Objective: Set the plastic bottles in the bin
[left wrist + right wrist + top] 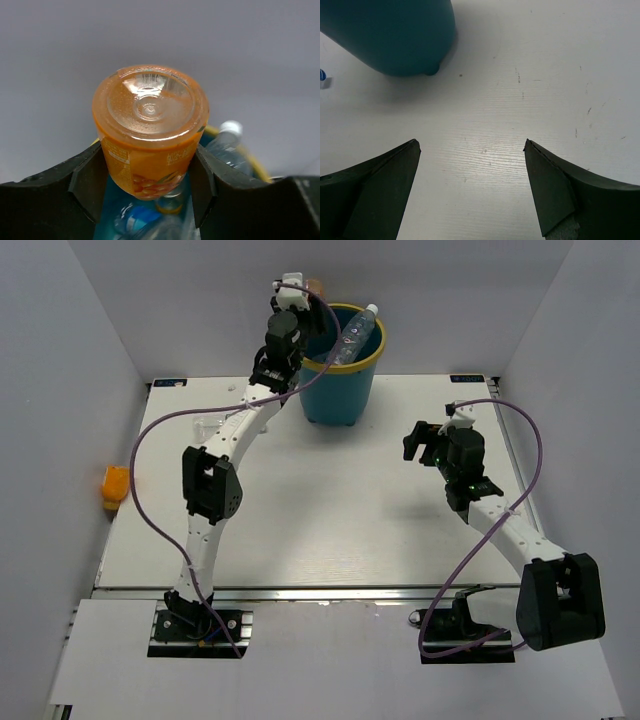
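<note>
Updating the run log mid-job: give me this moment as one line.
left gripper: shut on orange bottle, above bin | right gripper: open, empty, over table | bin: clear bottles inside | step: release pending

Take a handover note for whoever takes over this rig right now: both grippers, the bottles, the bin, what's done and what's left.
Left gripper: shut on a stubby orange bottle, held over the bin.
Right gripper: open and empty, above the bare table to the right of the bin.
Done: a clear bottle leans inside the bin, its cap above the rim. The left wrist view shows more bottles beneath.
Left: release the held bottle into the bin, then probably fetch the second orange bottle lying at the table's left edge.
</note>
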Available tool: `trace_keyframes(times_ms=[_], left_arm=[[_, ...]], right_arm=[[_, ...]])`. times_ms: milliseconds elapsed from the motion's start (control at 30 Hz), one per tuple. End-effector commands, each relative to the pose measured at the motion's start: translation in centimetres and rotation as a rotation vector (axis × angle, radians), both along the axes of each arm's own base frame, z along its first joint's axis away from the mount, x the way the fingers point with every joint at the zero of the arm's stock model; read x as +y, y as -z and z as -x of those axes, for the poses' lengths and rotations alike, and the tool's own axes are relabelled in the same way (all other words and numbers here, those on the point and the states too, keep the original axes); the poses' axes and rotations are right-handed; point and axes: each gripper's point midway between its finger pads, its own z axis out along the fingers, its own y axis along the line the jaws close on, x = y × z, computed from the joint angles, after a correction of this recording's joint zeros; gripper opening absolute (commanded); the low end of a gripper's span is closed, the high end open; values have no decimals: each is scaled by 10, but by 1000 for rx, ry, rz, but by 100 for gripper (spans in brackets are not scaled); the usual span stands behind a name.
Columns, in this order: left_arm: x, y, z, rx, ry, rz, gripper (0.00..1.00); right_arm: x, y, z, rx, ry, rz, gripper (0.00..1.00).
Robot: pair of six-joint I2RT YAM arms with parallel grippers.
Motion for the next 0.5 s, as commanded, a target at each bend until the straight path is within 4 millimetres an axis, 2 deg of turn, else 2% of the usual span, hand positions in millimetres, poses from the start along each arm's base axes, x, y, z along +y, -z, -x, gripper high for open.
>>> trace_keyframes(times_ms=[0,33,67,100,233,300,467], left_arm=[[21,-49,7,-116,-86,21,59],[23,-46,5,-110,-101,22,67],[24,-44,4,-110,-105,24,96],[23,-43,3,-107,-105,24,98],[27,-45,7,-96,-115,25,98],[33,-54,14,-102,-128,37,98],[43,-51,21,-52,-163,-20,98]], right_arm=[[3,-25,-10,-58,-18,-5,89],[3,-27,-10,-61,-16,-7,89],[3,-26,-10,-59,-15,-6,89],[3,-26,-10,-59,-13,-6,89],[4,-26,-9,-58,-23,-10,89],[5,-25,-9,-55,-25,-11,89],[7,-26,-9,-56,-35,-19,89]])
